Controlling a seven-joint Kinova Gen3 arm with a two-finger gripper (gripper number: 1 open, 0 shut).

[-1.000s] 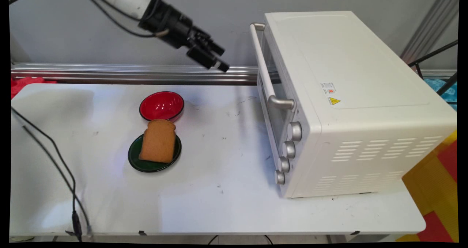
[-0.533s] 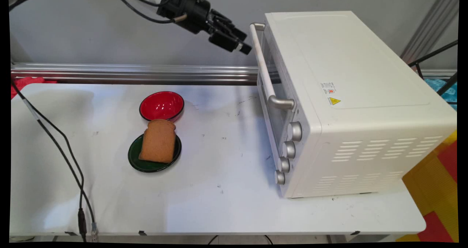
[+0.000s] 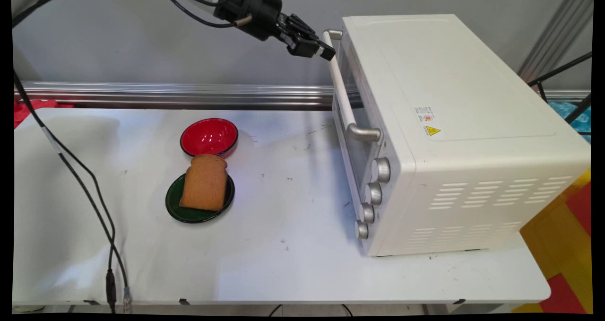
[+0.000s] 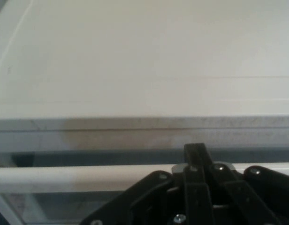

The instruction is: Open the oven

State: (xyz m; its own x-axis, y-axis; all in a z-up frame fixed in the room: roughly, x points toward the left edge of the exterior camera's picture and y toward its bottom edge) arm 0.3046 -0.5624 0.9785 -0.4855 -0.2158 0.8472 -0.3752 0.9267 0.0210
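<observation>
Black two-finger gripper [image 3: 326,54], black cylindrical wrist, silver screws in linkage, hanging black cables [image 3: 80,169]

The white table [image 3: 283,245] carries three things directly. A white toaster oven [image 3: 453,136] stands on its right part, the far end of the oven's door handle right at the gripper [image 3: 326,52]. A red bowl [image 3: 209,136] sits well below and to the left of the gripper, on the table's middle left. Just nearer the camera than the bowl, farther again from the gripper, lies a dark green plate [image 3: 177,206]. Black cables [image 3: 90,207] hang over the table's left side, far from the gripper.
</observation>
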